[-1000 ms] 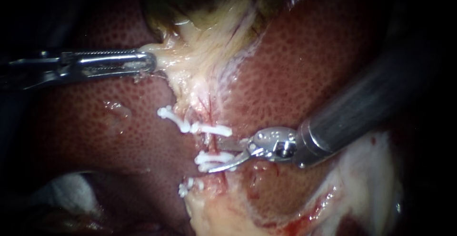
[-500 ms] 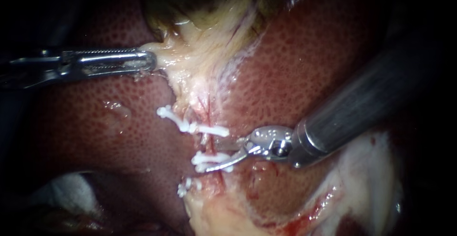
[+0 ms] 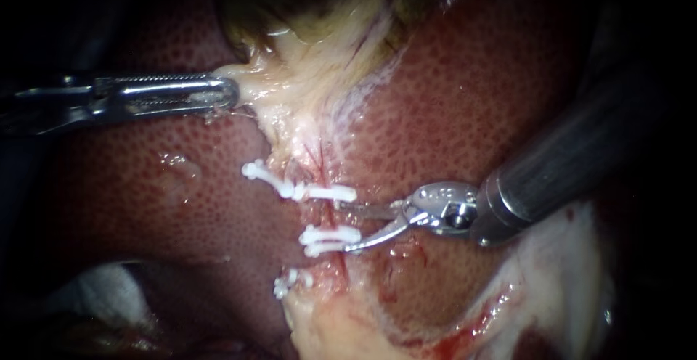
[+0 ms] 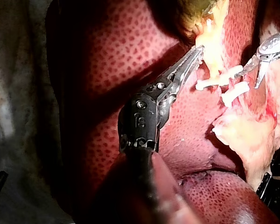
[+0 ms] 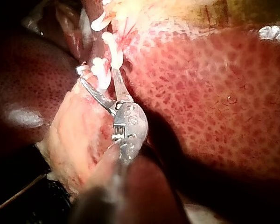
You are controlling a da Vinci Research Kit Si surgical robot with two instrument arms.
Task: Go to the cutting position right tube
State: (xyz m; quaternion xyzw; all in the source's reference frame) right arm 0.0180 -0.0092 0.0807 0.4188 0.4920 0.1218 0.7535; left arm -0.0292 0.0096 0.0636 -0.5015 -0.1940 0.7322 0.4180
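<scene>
Against the dark red liver (image 3: 450,113), a thin reddish tube (image 3: 328,216) runs down from the pale gallbladder tissue (image 3: 305,91). White clips cross it: an upper clip (image 3: 323,193), a middle clip (image 3: 327,236) and a lower clip (image 3: 290,281). My right instrument (image 3: 357,229) has its two thin blades open, tips just right of the tube between the upper and middle clips. The lower blade touches the middle clip's end. In the right wrist view a clip (image 5: 101,72) lies between the open blades (image 5: 99,77). My left instrument (image 3: 218,95) is shut on the pale tissue and holds it leftward (image 4: 196,53).
Pale fatty tissue with some blood (image 3: 508,295) lies below the right instrument's shaft. White gauze (image 3: 102,287) shows at the lower left. A dark hollow sits under the liver's edge (image 3: 203,309).
My right instrument has drawn back to the right; its open blade tips, which reached across the tube beside the middle clip, now stop short of it. The left instrument has held still.
</scene>
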